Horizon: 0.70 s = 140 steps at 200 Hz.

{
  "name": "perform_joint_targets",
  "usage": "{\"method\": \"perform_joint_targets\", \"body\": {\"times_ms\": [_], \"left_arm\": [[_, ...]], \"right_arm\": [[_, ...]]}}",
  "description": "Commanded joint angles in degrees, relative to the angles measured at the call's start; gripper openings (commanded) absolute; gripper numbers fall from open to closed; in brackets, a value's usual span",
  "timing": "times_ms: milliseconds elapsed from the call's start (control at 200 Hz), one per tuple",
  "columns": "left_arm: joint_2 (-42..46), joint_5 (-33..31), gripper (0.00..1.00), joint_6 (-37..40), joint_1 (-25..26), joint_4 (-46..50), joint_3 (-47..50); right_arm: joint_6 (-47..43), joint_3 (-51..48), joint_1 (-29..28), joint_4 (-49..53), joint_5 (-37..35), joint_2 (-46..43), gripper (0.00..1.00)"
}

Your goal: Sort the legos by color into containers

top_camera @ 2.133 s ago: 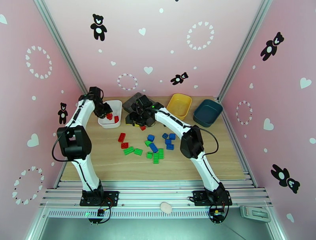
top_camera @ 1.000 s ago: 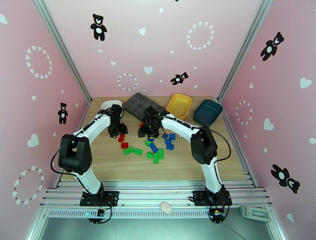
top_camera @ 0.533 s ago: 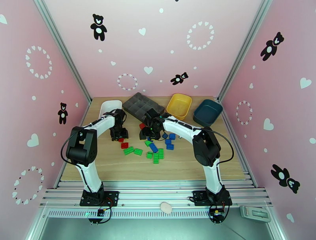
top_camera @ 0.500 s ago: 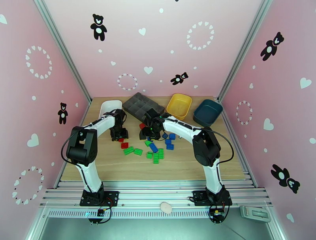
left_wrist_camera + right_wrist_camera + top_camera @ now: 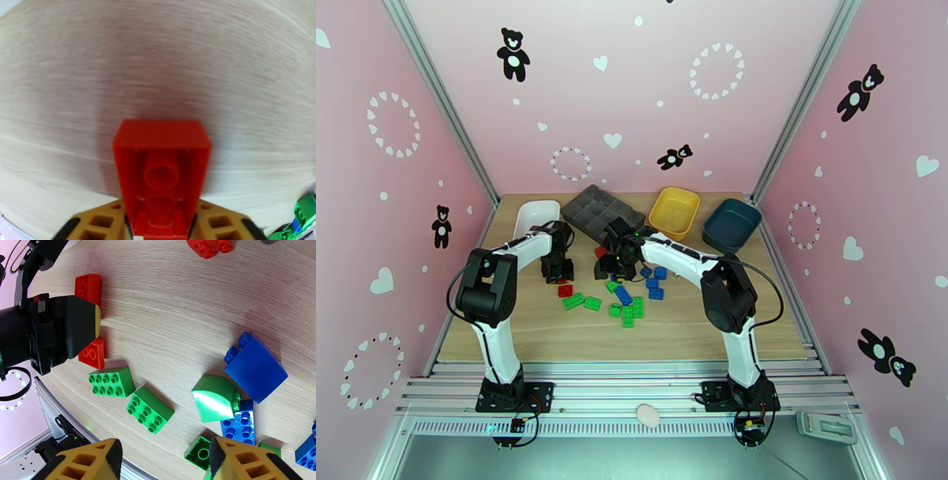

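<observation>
Red brick [image 5: 161, 173] pinched tight in left hand [image 5: 555, 270], low near desk [image 5: 695, 331], 9 o'clock of the loose legos [image 5: 622, 296]. Right hand [image 5: 166, 455] half open, empty, over greens [image 5: 150, 409]. Yellow bin [image 5: 673, 213] and teal bin [image 5: 731, 226] at 1 o'clock seemingly bare; white bin [image 5: 533, 211] at 11. Looks barely begun.
</observation>
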<state>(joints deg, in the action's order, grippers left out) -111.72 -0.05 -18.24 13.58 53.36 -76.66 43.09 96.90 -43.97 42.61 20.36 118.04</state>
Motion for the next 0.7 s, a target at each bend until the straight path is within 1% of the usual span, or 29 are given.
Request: {"method": "perform_joint_targets", "body": {"times_ms": [0, 175, 350, 571, 696], "left_arm": [[0.12, -1.04, 0.36, -0.28, 1.07, 0.75, -2.41], [1.25, 0.20, 0.32, -1.33, 2.48, 1.65, -4.54], [3.05, 3.86, 0.31, -2.89, 2.77, 1.08, -5.01], [4.91, 7.09, 0.30, -2.89, 2.76, 1.19, -6.75], [5.60, 8.36, 0.30, -2.84, 2.03, 1.81, -8.81]], "right_arm": [[0.16, -0.08, -0.50, 0.10, -0.37, -2.20, 0.62], [0.02, 0.82, -0.42, 0.38, -0.24, -1.61, 0.62], [-0.20, 3.30, -0.42, 0.92, 0.22, -0.04, 0.62], [0.29, 8.79, -0.42, 1.82, 2.00, 3.78, 0.62], [0.33, 13.57, -0.42, 2.35, 3.08, 6.28, 0.62]]}}
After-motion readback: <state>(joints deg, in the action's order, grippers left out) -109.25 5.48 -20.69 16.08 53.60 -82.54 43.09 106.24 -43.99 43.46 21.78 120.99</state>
